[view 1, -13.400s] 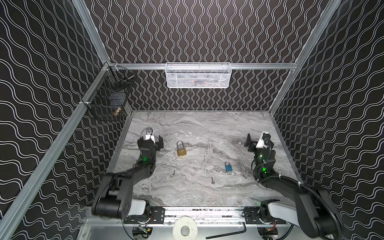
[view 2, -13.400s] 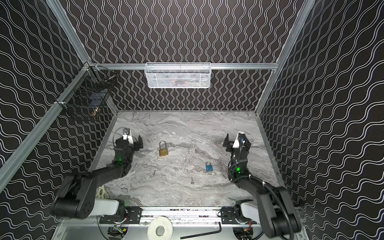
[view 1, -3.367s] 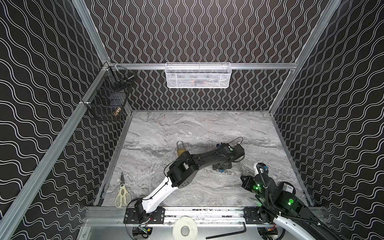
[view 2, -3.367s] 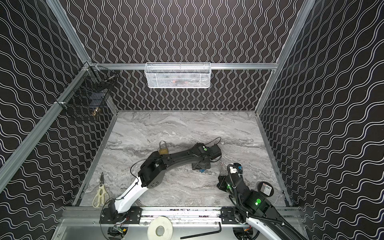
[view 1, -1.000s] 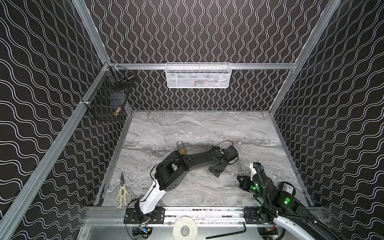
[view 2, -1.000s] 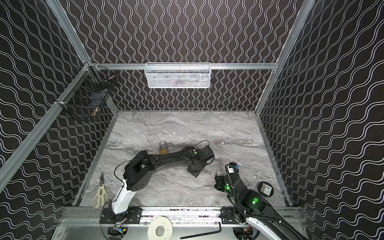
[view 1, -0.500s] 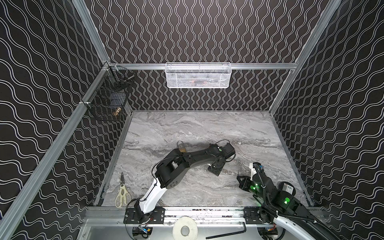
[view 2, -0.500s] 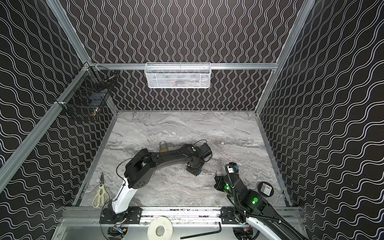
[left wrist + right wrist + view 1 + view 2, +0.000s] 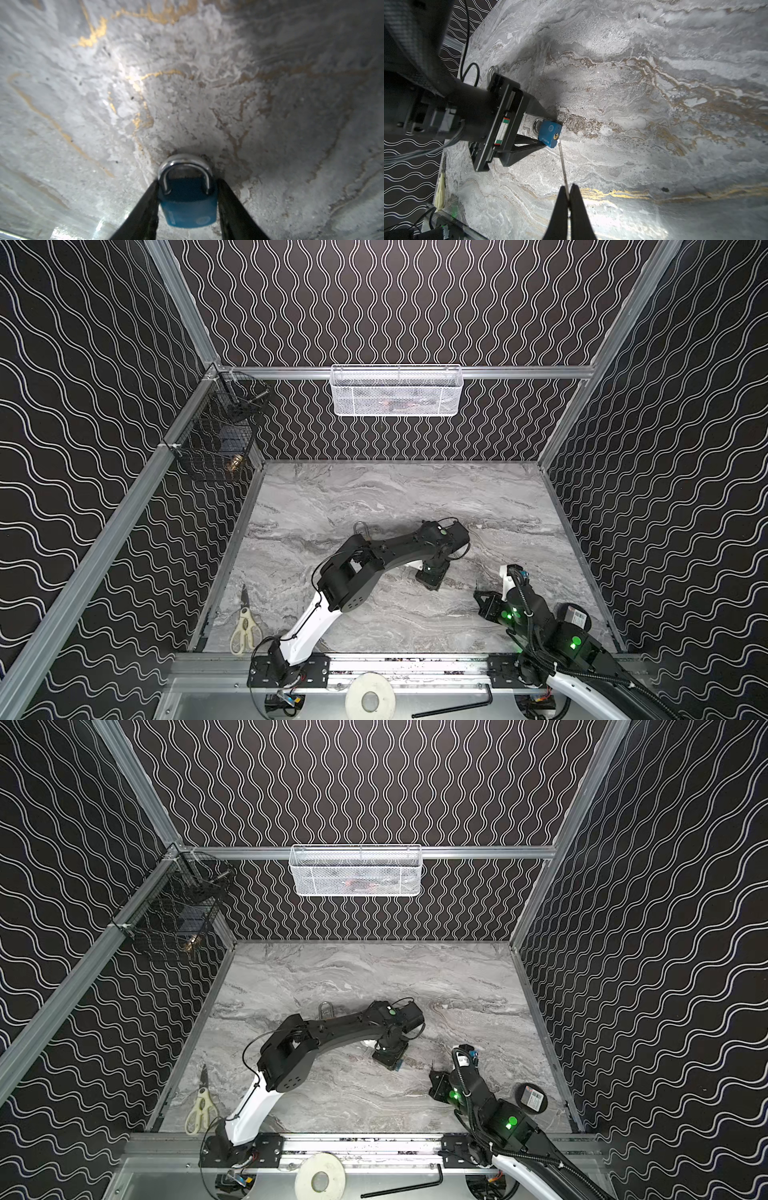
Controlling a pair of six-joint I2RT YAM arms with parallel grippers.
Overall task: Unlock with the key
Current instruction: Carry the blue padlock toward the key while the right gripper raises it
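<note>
1. Looking down in both top views, the left arm reaches across the marbled tabletop (image 9: 374, 489) and points the left pincer (image 9: 432, 578) downward just off centre, toward 5 o'clock. A sliver of the blue padlock (image 9: 398, 1064) shows at its tip in a top view. The right pincer (image 9: 486, 600) sits at 4 o'clock from the left one, near but apart. The silver loop of a second padlock (image 9: 361, 528) shows beside the left arm, at 11 o'clock from centre. The scissors (image 9: 245, 626) lie in the 8 o'clock corner.
2. In the left wrist view, the left pincer (image 9: 187, 182) is pinching the blue padlock (image 9: 188, 204). Its two black fingers (image 9: 145, 207) press against opposite sides of the blue body. The lock's shackle (image 9: 185, 164) is closed and points back toward the camera, with its bow up, away from the tabletop.
3. In the right wrist view, the right pincer (image 9: 569, 193) is pressed together on the thin key (image 9: 563, 168), seen edge-on. The blade sticks out toward the blue padlock (image 9: 550, 133). Its tip lies at the edge of the lock's bottom face, just beside the keyhole (image 9: 555, 136) and not in it. I cannot tell whether the tip touches the lock. The left pincer holds that face turned toward the key.
</note>
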